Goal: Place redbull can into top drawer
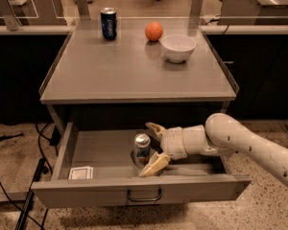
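Heads up: your redbull can stands upright on the floor of the open top drawer, about mid-width, long axis vertical. The pincer is down in there too, reaching in from the right with its fingers spread. One sits behind the can and one in front, so the can is right in the gap at the tips. Can't tell if the front finger touches its base. I'd say you back out rightward, along the arm, so nothing clips the can.
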